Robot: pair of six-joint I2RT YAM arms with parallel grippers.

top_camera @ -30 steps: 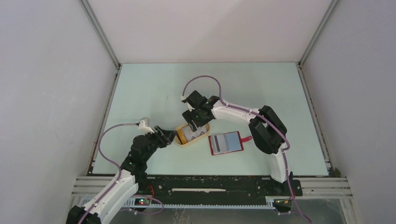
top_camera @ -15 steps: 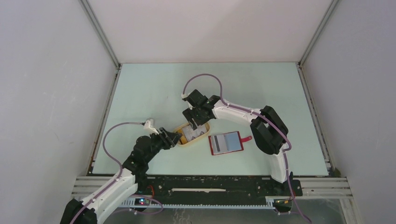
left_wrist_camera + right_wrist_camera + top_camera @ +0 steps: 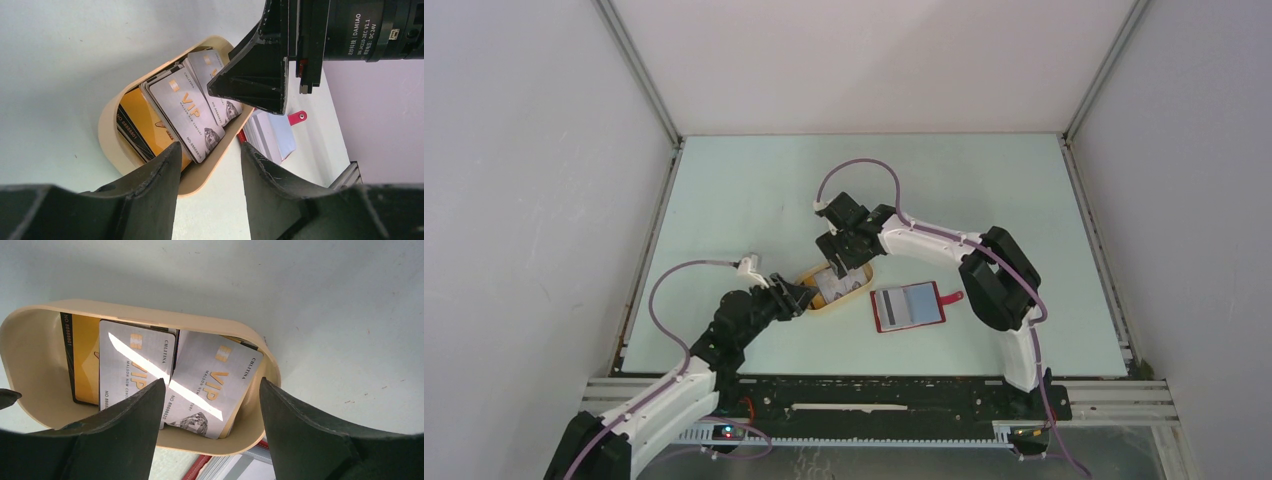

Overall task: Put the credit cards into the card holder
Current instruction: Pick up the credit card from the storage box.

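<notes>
Several thin silvery-grey credit cards [image 3: 210, 375] and one orange-gold card [image 3: 85, 355] lie overlapped in a beige oval plastic tray [image 3: 150, 314], set midway along the pale green desk [image 3: 754, 190] and nearer its front edge. The small red folding card holder [image 3: 908, 307] lies open just right of the tray. The right pincer [image 3: 212, 387] hangs wide open over the cards. The left pincer [image 3: 210, 150], jaws apart, sits at the tray's left end.

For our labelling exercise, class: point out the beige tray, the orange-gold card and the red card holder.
beige tray [image 3: 30, 365]: right wrist view, left inner wall.
orange-gold card [image 3: 86, 357]: right wrist view, bare orange face.
red card holder [image 3: 908, 306]: top external view, open inner face.
</notes>
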